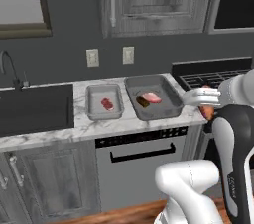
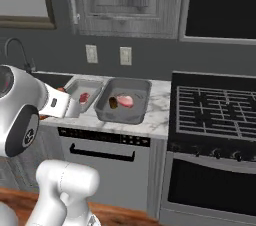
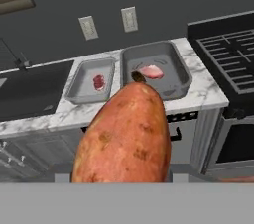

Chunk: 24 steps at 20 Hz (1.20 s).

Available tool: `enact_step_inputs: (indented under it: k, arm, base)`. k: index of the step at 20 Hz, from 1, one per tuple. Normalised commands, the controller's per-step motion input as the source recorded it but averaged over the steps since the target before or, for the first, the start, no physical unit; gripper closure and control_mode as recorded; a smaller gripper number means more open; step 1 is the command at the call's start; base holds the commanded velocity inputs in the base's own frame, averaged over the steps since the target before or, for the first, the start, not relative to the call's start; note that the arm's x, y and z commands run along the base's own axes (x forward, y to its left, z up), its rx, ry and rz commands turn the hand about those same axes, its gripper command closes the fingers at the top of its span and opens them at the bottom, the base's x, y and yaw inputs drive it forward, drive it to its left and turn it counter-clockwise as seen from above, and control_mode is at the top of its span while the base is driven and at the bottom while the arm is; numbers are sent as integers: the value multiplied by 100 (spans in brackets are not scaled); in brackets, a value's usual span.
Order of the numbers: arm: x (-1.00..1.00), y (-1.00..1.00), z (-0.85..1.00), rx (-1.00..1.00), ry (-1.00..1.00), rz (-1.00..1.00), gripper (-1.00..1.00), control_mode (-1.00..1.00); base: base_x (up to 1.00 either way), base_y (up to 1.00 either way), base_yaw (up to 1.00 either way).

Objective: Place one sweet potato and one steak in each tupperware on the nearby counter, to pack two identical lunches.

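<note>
My gripper [image 1: 204, 100] is shut on an orange-red sweet potato [image 3: 124, 134], which looms large in the hand view and hides the fingertips. It hangs in the air in front of the counter, short of the trays. Two grey tupperware trays sit on the counter. The left tupperware [image 1: 92, 104] holds one red steak [image 1: 106, 103]. The right tupperware [image 1: 171, 100] holds a darker brown sweet potato [image 1: 143, 101] touching a paler pink steak [image 1: 153, 97]. In the hand view the left tray [image 3: 79, 86] with its steak [image 3: 98, 81] and the right tray [image 3: 178, 77] with its steak [image 3: 151, 72] lie ahead.
A black sink [image 1: 34, 109] with a faucet [image 1: 10, 69] lies left of the trays. The stove [image 2: 220, 110] stands right of the counter, and a dishwasher front [image 1: 144, 168] sits below it. Wall cabinets [image 1: 158, 0] hang above.
</note>
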Motion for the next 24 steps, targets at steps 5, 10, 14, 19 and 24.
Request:
enact_step_inputs:
  k: [5,10,14,19,24]
  arm:
    - [0,0,0,0,0,0,100,100]
    - [0,0,0,0,0,0,100,100]
    - [0,0,0,0,0,0,100,100]
    - [0,0,0,0,0,0,100,100]
    - [0,0,0,0,0,0,100,100]
  base:
    - [43,83,-15]
    - [36,5,-4]
    - [42,0,0]
    - [63,0,0]
    - [71,8,0]
